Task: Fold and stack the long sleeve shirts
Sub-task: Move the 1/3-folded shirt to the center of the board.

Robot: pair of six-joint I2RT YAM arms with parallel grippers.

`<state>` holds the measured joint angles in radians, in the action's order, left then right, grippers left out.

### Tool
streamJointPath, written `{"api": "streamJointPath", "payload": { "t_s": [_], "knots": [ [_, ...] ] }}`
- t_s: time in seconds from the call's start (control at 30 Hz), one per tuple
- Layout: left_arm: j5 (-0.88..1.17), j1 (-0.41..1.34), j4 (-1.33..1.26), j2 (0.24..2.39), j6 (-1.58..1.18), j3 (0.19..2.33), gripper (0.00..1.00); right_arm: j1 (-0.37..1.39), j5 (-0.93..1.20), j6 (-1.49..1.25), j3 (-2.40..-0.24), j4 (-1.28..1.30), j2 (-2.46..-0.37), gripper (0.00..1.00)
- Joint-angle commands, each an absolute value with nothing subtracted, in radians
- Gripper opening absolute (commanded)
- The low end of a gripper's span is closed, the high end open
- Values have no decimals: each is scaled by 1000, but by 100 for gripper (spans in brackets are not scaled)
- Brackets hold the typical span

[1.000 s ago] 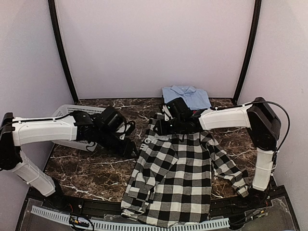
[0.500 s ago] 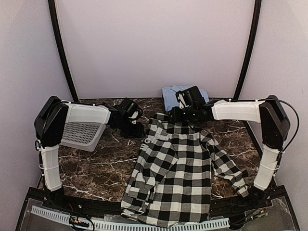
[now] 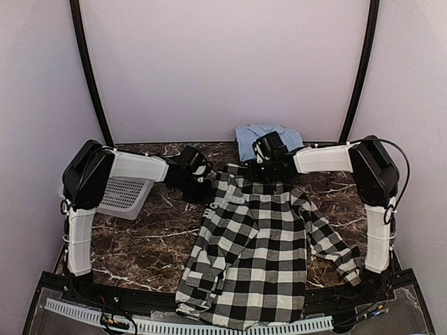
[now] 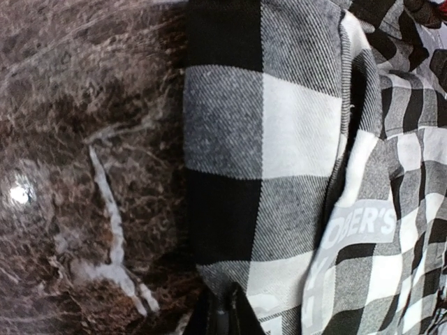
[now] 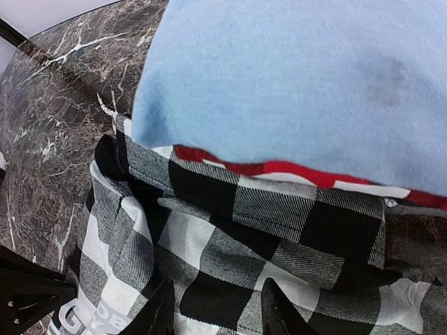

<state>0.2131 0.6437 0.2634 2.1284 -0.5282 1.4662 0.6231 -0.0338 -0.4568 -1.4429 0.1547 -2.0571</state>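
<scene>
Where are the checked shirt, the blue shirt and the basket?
checked shirt point(image 3: 255, 258): top view, middle of its body.
blue shirt point(image 5: 293, 84): right wrist view, plain cloth.
basket point(image 3: 124, 195): top view, perforated wall.

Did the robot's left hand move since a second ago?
Yes. The left hand moved toward the far edge of the table, up along the left side of the checked shirt to its top corner.

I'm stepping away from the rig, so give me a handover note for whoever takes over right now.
Left gripper: looks pinched on the checked shirt at its far left corner.
Right gripper: open over that shirt's collar end.
Blue shirt lies at the back, red shirt peeking from under it.
Done: those two appear stacked.
Left: fold the checked shirt, now spread out, and stack it.
</scene>
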Motion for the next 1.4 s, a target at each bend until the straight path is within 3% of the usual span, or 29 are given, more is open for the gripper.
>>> {"api": "streamJointPath", "payload": {
  "t_s": [0.0,0.6,0.67,0.8,0.87,1.03,1.37],
  "knots": [
    [261,648,301,2118,-567,1386,2,620,-24,-455,-1505,138,-2090,39],
    [106,523,392,1755,-678,1006,0,678,88,-462,-1606,158,-2178,40],
    [94,516,397,1719,-666,990,5,689,90,-454,-1612,165,-2181,40],
    [53,517,411,1661,-622,1034,30,704,94,-439,-1623,185,-2183,41],
    [25,519,435,1646,-602,1086,33,711,91,-432,-1622,197,-2175,40],
    [12,529,397,1681,-545,1210,34,724,86,-429,-1571,195,-2139,41],
    [156,543,260,2040,-480,1534,24,728,69,-467,-1414,169,-2085,40]
  ]
}}
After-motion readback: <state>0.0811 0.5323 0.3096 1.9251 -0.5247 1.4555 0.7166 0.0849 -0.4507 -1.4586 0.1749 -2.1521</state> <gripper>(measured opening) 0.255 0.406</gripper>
